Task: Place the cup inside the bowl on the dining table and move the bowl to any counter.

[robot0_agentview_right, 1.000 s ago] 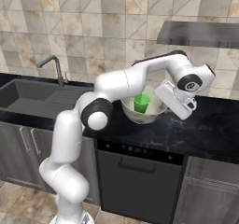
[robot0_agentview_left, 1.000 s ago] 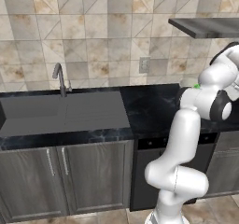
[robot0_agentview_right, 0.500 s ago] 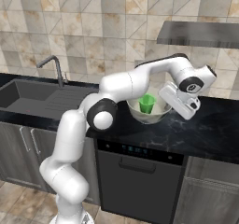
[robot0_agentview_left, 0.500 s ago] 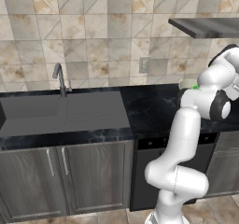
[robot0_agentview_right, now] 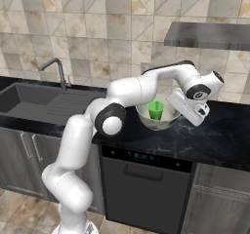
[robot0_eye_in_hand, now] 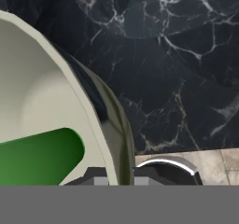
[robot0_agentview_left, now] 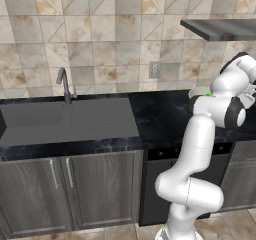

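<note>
Bowl-to-counter step. Gripper pinched narrow on bowl rim, green cup inside, over counter. Next: settle bowl flat, release, lift clear.

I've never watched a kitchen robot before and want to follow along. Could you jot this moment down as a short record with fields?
place: black marble counter with a sink and faucet
bowl: pale bowl, over the counter
cup: green cup, upright inside the bowl
gripper: gripper shut on the bowl's rim, one finger on each side of the wall
task stage: cup already in bowl, bowl at a counter, not yet let go
</note>
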You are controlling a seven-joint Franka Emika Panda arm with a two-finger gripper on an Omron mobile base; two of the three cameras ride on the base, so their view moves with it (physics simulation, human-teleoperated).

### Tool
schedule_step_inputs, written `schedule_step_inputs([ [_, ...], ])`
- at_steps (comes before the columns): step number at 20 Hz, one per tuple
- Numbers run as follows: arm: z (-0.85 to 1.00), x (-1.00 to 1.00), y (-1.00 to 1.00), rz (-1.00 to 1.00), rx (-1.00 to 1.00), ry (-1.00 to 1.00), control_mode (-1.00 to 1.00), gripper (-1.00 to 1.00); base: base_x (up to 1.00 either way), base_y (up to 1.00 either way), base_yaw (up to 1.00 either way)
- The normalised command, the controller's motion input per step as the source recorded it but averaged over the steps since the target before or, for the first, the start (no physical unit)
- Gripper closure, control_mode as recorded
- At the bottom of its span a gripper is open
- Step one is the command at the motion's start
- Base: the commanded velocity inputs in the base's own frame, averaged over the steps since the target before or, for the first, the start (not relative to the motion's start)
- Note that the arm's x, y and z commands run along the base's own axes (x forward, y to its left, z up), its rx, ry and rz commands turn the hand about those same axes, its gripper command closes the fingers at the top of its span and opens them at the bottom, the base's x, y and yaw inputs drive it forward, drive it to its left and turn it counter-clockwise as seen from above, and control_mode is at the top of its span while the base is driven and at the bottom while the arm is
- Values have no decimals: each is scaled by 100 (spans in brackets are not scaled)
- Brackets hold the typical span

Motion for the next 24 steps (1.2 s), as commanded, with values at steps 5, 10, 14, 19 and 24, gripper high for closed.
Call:
schedule_step_inputs([
  [5,-19,31,0,-7,-3,0,-100,100,0,0,0],
  [10,-15,25,-4,-7,-3,0,-100,100,0,0,0],
  [14,-19,20,-11,-6,-3,0,-100,100,0,0,0],
  [19,-21,17,-10,-5,-2,0,-100,100,0,0,0],
  [24,-13,16,-10,-5,-1,0,-100,100,0,0,0],
])
